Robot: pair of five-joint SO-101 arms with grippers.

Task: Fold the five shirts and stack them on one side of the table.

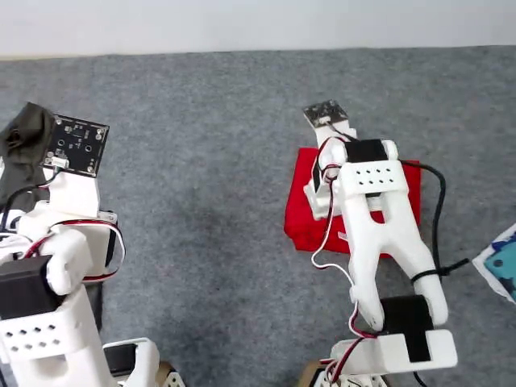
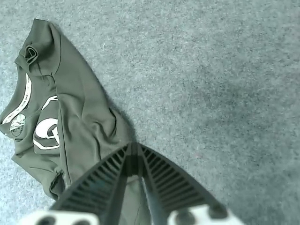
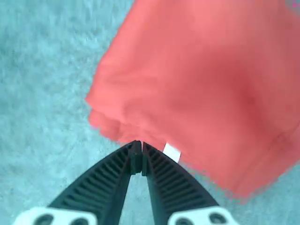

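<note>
Right fingers [image 3: 164, 180]: pressed shut, tips meeting at the near edge of the red shirt [image 3: 201, 84], just beside a small white tag [image 3: 172, 153]. Cannot tell whether any hem is caught between them.

Left fingers [image 2: 161, 176]: also closed to a point, over the edge of the olive shirt [image 2: 75, 103]. Cloth runs under them; grip unconfirmed.

Red shirt [image 1: 302, 218]: folded to a rough rectangle, right of centre on the worktop [image 1: 201, 210], partly under the right arm.

Olive shirt [image 1: 24, 137]: bunched at the far left edge, collar and one sleeve rumpled, print showing.

Blue-patterned cloth [image 1: 504, 262]: at the right edge, likely another shirt.

Judgement: red looks about done and ready to be shifted to its stacking side; olive needs bringing in and spreading.

How to do it well:
- Right: catch every layer at the hem, not just the top one, and drag low so the fold holds.
- Left: pull olive toward open worktop and flatten the sleeve before any fold.
- Keep the arms well apart.
</note>
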